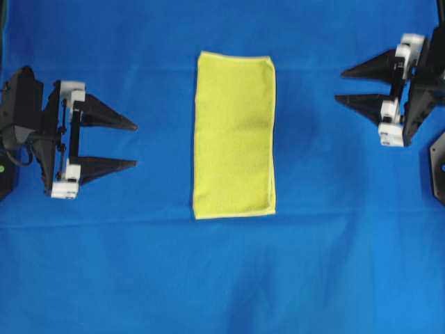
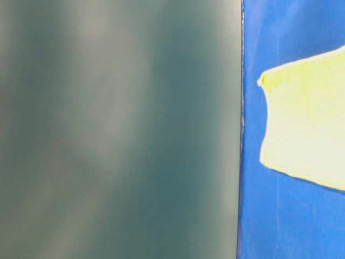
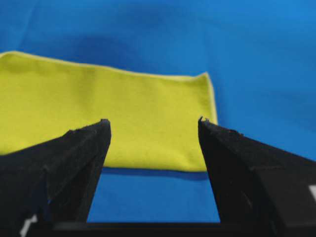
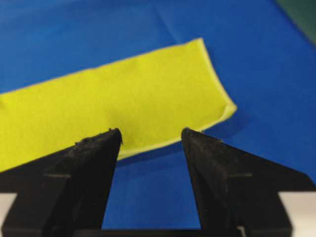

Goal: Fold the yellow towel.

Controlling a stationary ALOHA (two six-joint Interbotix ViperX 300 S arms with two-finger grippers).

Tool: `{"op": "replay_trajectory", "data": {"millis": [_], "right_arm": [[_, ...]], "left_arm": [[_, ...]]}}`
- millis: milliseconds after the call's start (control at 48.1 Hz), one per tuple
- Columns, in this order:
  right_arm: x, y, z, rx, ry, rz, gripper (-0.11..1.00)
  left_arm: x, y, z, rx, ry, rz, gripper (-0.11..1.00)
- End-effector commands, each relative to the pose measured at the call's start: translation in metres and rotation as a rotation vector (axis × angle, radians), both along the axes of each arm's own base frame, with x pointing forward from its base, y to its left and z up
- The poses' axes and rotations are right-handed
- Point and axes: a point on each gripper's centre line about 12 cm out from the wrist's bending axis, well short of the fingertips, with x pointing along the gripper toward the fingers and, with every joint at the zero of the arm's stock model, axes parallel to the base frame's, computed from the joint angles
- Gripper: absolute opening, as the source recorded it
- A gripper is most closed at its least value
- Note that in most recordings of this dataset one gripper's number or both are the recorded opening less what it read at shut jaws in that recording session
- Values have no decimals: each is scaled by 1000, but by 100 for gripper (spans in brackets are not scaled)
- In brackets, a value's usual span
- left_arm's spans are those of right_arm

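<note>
The yellow towel (image 1: 235,136) lies flat in the middle of the blue cloth as a tall narrow rectangle, doubled over, with its two layers showing at the lower right corner. It also shows in the table-level view as the towel (image 2: 307,129), in the left wrist view as the towel (image 3: 108,116) and in the right wrist view as the towel (image 4: 113,103). My left gripper (image 1: 135,145) stands open at the left, well clear of the towel, with nothing between its fingers. My right gripper (image 1: 338,85) is open at the upper right, also apart from the towel and empty.
The big blue cloth (image 1: 229,278) covers the whole table. A dark blurred panel (image 2: 118,129) blocks most of the table-level view. A black arm base (image 1: 438,167) sits at the right edge, and another arm base (image 1: 5,174) at the left edge.
</note>
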Motion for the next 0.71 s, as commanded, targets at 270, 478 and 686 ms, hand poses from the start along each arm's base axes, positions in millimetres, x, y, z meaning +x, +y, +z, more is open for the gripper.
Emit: {"op": "replay_trajectory", "data": {"millis": [270,478,686], "right_arm": [[5,-1,7,6,-34,4,58],[7,-1,8,6,-36,4,58],[22,-14,18,15,3,-38,58]], "left_arm": [[1,3,4,-6,-12,13,69],[3,4,5,-12,-14,19,69],[21,32,4,-41,10,127,68]]}}
